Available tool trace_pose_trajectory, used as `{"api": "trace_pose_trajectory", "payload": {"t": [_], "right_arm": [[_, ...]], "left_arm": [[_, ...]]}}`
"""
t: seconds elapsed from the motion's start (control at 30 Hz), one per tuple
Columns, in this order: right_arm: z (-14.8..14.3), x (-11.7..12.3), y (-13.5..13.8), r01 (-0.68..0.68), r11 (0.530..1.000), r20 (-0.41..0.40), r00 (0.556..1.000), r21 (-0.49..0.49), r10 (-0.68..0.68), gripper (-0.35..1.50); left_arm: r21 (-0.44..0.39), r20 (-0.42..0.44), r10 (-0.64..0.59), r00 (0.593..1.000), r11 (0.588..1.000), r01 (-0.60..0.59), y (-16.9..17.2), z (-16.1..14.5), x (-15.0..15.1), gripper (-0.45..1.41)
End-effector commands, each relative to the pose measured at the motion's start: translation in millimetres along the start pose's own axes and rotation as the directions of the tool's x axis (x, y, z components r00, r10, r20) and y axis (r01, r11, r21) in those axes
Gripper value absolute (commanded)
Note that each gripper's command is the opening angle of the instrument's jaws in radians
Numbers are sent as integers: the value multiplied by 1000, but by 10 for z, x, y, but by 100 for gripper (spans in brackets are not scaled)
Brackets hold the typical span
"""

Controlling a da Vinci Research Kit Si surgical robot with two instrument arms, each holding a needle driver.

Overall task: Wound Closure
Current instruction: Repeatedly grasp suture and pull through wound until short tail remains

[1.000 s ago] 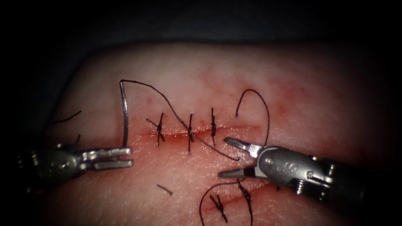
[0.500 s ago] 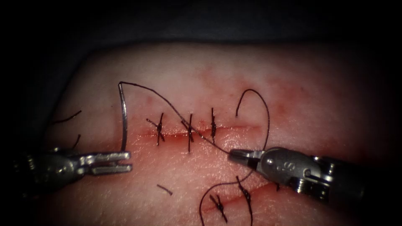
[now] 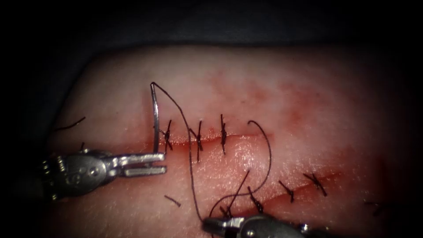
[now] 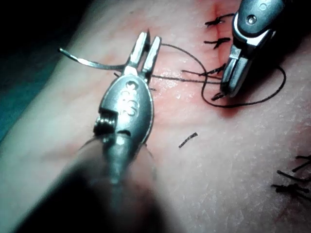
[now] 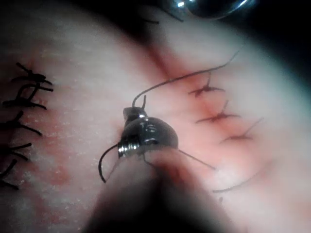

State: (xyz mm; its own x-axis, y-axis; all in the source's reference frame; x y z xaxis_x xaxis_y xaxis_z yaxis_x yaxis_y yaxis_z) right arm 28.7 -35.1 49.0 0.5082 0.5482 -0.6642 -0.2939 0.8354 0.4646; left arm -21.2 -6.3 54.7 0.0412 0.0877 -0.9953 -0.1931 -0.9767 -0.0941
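We see the needle (image 3: 155, 117) clear of the tissue (image 3: 308, 88), standing over the left end of the cut (image 3: 246, 135) — the left tool (image 3: 162, 162) clamps it near its tip. The right tool (image 3: 207, 225), jaws closed, grips the thread (image 3: 190, 145) below the cut.

The left tool (image 3: 147, 164) reaches in level from the lower left of the endoscope frame, its jaws clamped on the needle (image 3: 155, 119) near its pointed end. The right tool (image 3: 216, 225) enters at the bottom edge, tip pointing left, jaws apparently closed on the thread (image 3: 190, 145).
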Motion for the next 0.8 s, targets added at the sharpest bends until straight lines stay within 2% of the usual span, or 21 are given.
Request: {"api": "trace_pose_trajectory", "payload": {"t": [0.03, 0.1, 0.13, 0.17, 0.2, 0.23, 0.27, 0.3, 0.43, 0.6, 0.63, 0.7, 0.8], "right_arm": [[10, 17, -9, 4, 1000, -42, 999, -2, -4, -35], [9, 18, -8, -4, 1000, -63, 998, -2, 4, -35], [6, 19, -3, 32, 999, -85, 996, -7, -32, 42], [2, 18, 3, 37, 999, -112, 993, -15, -38, 110], [-2, 17, 9, 53, 998, -148, 987, -29, -57, 125], [-2, 17, 9, 53, 998, -148, 987, -29, -57, 125], [-6, 16, 15, 75, 996, -180, 980, -44, -82, 126], [-17, 11, 30, 98, 994, -206, 973, -52, -107, 128], [-31, 4, 50, 133, 986, -180, 972, -99, -149, 128], [-44, -5, 77, 166, 978, -159, 970, -123, -185, 110], [-45, -7, 83, 167, 978, -153, 971, -124, -185, 98], [-38, -14, 105, 177, 976, -110, 975, -124, -191, 88], [-24, -22, 119, 189, 971, -96, 974, -146, -204, 93]], "left_arm": [[13, 20, -5, 1000, 1000, 4, -4, 6, -4, -45], [17, 27, -5, 1000, 1000, 4, -5, 4, -4, -45], [15, 36, -5, 999, 1000, 4, -5, 1, -5, -45], [16, 48, -6, 999, 1000, 5, -6, -1, -5, -45], [18, 53, -7, 999, 1000, 6, -8, -4, -5, -45], [18, 53, -7, 999, 1000, 6, -8, -4, -5, -45], [20, 57, -9, 998, 1000, 8, -10, -6, -5, -45], [39, 87, -15, 996, 999, 12, -15, -14, -6, -45], [72, 135, -27, 990, 997, 18, -22, -26, -10, -45], [104, 182, -28, 983, 995, 9, -26, -35, -15, -45], [102, 180, -27, 983, 995, 9, -26, -35, -15, -45], [105, 184, -27, 982, 994, 7, -26, -36, -14, -45], [103, 182, -25, 983, 995, 6, -24, -36, -13, -45]]}}
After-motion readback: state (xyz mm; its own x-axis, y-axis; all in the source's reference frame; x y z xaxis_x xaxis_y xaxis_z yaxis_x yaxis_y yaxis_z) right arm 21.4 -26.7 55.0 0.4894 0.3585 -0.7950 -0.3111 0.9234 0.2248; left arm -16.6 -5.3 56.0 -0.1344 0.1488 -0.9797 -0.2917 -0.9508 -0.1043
